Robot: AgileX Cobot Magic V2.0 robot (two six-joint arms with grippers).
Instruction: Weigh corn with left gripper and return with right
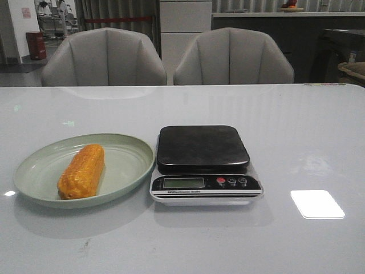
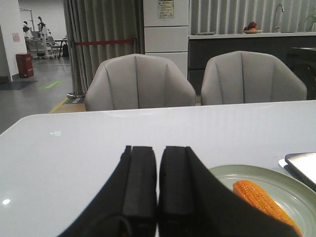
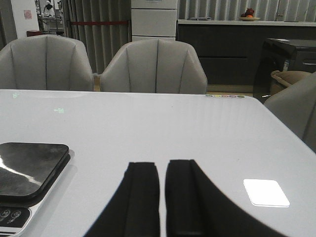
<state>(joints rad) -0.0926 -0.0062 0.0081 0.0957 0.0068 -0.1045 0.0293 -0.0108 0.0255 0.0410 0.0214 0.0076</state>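
The corn, a bright orange cob, lies lengthwise on a pale green plate at the left of the table. To its right stands the kitchen scale, its dark platform bare. Neither arm shows in the front view. In the left wrist view my left gripper is nearly shut with nothing between its fingers, held back from the plate, and the corn lies off to one side of it. In the right wrist view my right gripper is partly open and empty too, beside the scale.
Two grey chairs stand behind the table's far edge. A bright patch of reflected light lies on the glossy white tabletop to the right of the scale. The scale's display and buttons face the front edge.
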